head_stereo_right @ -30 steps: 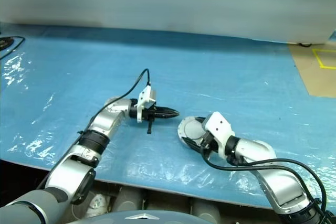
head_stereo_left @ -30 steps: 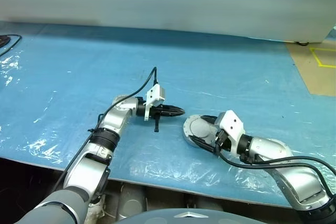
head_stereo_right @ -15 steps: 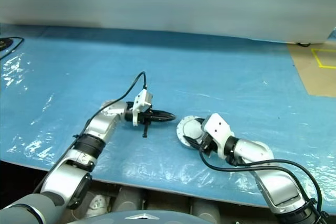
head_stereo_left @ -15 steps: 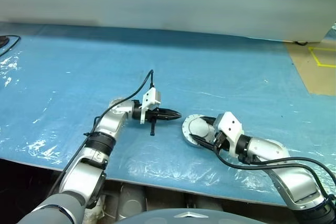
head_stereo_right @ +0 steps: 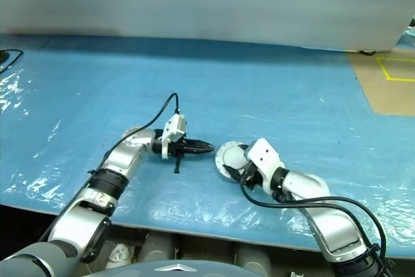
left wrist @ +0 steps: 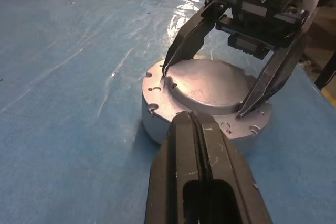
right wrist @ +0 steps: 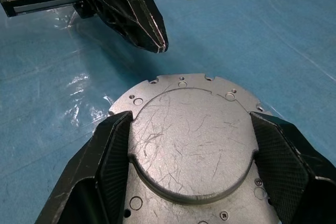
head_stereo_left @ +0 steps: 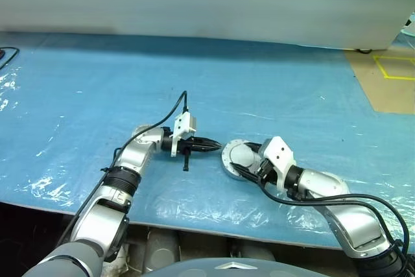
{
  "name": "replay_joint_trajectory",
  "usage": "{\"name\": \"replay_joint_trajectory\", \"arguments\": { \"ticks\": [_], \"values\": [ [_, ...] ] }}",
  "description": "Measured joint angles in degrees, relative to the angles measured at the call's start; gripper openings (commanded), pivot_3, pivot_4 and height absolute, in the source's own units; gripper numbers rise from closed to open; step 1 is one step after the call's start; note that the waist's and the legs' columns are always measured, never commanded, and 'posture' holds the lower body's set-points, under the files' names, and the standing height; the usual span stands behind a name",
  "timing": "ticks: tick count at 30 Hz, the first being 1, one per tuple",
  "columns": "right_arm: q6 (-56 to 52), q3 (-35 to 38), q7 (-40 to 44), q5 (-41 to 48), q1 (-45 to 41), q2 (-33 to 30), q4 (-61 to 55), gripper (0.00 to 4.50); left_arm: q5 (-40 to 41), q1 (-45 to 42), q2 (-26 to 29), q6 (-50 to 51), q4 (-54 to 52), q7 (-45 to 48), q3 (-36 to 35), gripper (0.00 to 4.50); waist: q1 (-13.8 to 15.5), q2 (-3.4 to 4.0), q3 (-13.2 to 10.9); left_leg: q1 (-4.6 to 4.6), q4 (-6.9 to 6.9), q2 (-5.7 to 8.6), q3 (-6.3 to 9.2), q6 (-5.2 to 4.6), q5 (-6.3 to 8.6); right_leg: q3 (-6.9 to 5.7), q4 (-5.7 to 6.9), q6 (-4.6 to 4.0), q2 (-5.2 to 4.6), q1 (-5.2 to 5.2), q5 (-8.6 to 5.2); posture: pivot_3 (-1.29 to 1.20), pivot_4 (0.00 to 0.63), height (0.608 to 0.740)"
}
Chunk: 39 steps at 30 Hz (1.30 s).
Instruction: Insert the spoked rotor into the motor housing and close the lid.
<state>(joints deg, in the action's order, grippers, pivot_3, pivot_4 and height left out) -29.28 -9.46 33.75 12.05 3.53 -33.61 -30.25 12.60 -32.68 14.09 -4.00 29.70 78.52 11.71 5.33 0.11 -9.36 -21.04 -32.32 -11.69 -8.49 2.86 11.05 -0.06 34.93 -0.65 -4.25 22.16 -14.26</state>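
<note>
The motor housing [left wrist: 157, 124] sits on the blue sheet with the lid [right wrist: 189, 140] on top, plain silver face up. My right gripper [left wrist: 202, 92] reaches over it from the near right. Its two black fingers [right wrist: 113, 150] press against opposite sides of the lid's raised round centre. My left gripper [head_stereo_left: 219, 147] is shut and holds nothing. It points level at the housing from the left, its tip [right wrist: 160, 45] just short of the rim. The spoked rotor is hidden.
A blue plastic-covered table [head_stereo_left: 84, 89] stretches wide on all sides of the housing, with its front edge [head_stereo_left: 194, 225] close below my arms. Brown floor with yellow tape [head_stereo_left: 389, 76] lies at the far right. A black cable [head_stereo_left: 6, 53] lies at the far left.
My right gripper's fingers have drawn in onto the lid's raised centre. The left gripper stays shut in about the same place. The head view has shifted slightly.
</note>
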Motion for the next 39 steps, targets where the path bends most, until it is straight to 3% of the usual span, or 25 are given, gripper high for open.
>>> {"name": "replay_joint_trajectory", "arguments": {
  "ticks": [9,18,23,27,32,36,39],
  "values": [
    [-1.5,0.3,-0.8,0.1,0.0,1.3,-0.2,3.11,-0.9,1.0,-0.2,-4.0,3.6,0.7,0.1,0.0,0.0,-0.07,0.0,0.09,-0.01,0.0,-0.03,0.0,0.0,0.04,0.0,-0.07,0.0,-0.07,-0.03,0.0,0.15,0.74],
    [-2.3,0.2,-1.0,0.1,-0.3,1.6,-0.3,3.11,-2.8,-0.4,-3.9,-5.0,3.5,-2.0,2.2,0.0,0.0,-0.11,0.1,0.14,-0.01,-0.02,-0.04,0.0,0.0,0.07,0.0,-0.16,0.01,-0.09,-0.09,0.0,0.15,0.74],
    [-3.3,0.2,-1.4,0.1,-0.2,1.9,-0.4,3.11,-6.1,-1.6,-2.7,-5.2,2.2,-4.6,4.7,0.0,0.1,-0.27,0.2,0.34,0.0,-0.07,-0.04,0.0,0.01,0.07,-0.05,-0.2,-0.03,-0.31,-0.12,0.0,0.15,0.74],
    [-3.9,0.2,-1.6,0.0,-0.2,2.1,-0.4,3.11,-7.7,-1.8,-2.1,-3.9,0.3,-6.4,6.3,0.0,0.2,-0.3,0.2,1.02,0.17,-0.09,-0.05,-0.05,0.05,0.1,-0.25,-0.2,-0.09,-1.01,-0.2,0.0,0.15,0.74],
    [-4.4,0.3,-1.4,0.2,-0.2,2.2,-0.4,3.11,-7.8,-0.6,-1.8,-1.7,-2.5,-7.5,6.6,0.0,0.2,-0.33,0.3,1.02,0.22,-0.1,-0.06,-0.07,0.06,0.11,-0.25,-0.2,-0.09,-1.01,-0.22,0.0,0.15,0.74],
    [-4.9,0.5,-0.9,0.8,-0.5,2.2,-0.4,4.42,-7.8,-0.4,-1.8,-0.2,-3.5,-7.8,6.7,0.0,0.2,-0.33,0.3,1.01,0.23,-0.09,-0.06,-0.07,0.06,0.11,-0.27,-0.21,-0.09,-0.99,-0.22,0.0,0.15,0.74],
    [-5.2,0.9,-0.1,2.0,-0.6,2.3,-0.4,4.47,-7.8,-0.4,-1.7,0.3,-3.8,-7.7,6.9,0.0,0.3,-0.33,0.3,0.98,0.27,-0.08,-0.06,-0.07,0.06,0.11,-0.32,-0.19,-0.1,-0.99,-0.23,0.0,0.15,0.74]
  ]
}}
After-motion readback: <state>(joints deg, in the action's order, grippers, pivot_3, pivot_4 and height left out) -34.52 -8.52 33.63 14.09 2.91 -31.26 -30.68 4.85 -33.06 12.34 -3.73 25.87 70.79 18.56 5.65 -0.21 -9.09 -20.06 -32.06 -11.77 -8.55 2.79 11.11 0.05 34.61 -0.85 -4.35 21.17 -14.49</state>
